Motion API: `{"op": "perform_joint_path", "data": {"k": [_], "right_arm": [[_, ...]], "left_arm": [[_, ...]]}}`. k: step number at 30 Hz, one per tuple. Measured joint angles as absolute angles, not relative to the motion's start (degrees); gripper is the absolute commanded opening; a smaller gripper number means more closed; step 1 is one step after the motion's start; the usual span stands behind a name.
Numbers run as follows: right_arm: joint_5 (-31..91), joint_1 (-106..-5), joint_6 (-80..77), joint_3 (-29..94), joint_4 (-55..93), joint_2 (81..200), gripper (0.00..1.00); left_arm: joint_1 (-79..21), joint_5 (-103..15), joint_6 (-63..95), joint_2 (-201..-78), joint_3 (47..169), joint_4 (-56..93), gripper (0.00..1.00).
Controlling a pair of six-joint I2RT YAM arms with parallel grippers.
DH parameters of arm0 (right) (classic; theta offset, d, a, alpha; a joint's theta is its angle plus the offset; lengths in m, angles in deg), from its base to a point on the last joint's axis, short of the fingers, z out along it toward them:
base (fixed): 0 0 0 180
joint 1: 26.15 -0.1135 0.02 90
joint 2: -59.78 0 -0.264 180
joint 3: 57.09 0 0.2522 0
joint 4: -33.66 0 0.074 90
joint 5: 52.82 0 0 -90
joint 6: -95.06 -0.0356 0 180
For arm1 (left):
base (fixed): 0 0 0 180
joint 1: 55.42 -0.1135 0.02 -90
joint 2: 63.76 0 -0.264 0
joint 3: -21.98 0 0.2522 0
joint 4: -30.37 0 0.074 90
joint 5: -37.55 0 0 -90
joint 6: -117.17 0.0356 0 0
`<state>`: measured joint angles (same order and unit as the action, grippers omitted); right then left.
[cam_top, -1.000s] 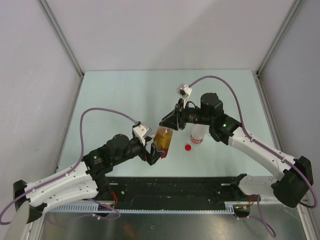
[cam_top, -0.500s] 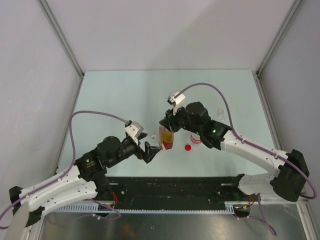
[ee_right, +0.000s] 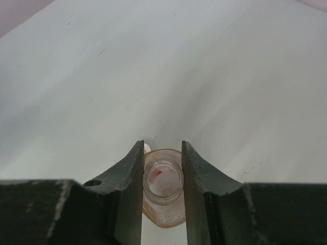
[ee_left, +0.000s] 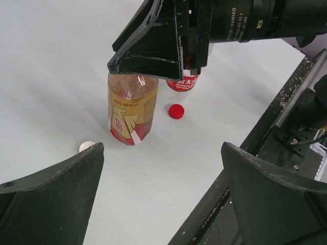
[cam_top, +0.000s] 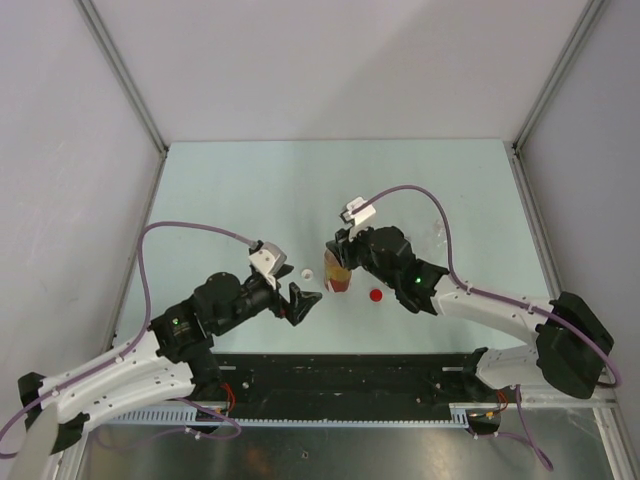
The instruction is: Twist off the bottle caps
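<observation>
The amber-liquid bottle (cam_top: 340,279) stands upright with its base at the table, and its neck (ee_right: 163,179) is open with no cap on it. My right gripper (cam_top: 336,262) is shut on that neck from the side, as the right wrist view (ee_right: 162,149) and the left wrist view (ee_left: 149,70) both show. The bottle's yellow-and-red label (ee_left: 132,109) faces my left gripper. A white cap (cam_top: 308,272) lies left of the bottle (ee_left: 86,146). A red cap (cam_top: 376,295) lies to its right (ee_left: 176,111). My left gripper (cam_top: 306,299) is open and empty (ee_left: 163,196), a little short of the bottle. The red-and-white label bottle (ee_left: 182,84) is half hidden behind the right gripper.
The black rail (cam_top: 350,375) runs along the table's near edge, and it also shows at the right of the left wrist view (ee_left: 286,117). The right arm's forearm (cam_top: 470,295) stretches over the table's right half. Grey walls (cam_top: 80,150) close in the table on three sides.
My left gripper stayed open near the amber bottle and moved only a little. My right gripper brought the bottle down upright by its neck. The white cap now lies on the table.
</observation>
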<state>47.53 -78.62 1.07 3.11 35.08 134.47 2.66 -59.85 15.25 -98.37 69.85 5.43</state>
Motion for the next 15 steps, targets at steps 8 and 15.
{"op": "perform_joint_path", "data": {"k": [8, 15], "right_arm": [[47.66, -78.73, 1.07, 2.43, 36.72, 135.70, 0.27], [46.77, -78.84, 1.49, 2.43, 36.44, 135.59, 0.83]], "left_arm": [[2.66, -59.85, 15.22, -100.03, 69.85, 5.41, 0.99], [2.66, -59.85, 15.20, -100.01, 69.85, 5.41, 0.99]]}}
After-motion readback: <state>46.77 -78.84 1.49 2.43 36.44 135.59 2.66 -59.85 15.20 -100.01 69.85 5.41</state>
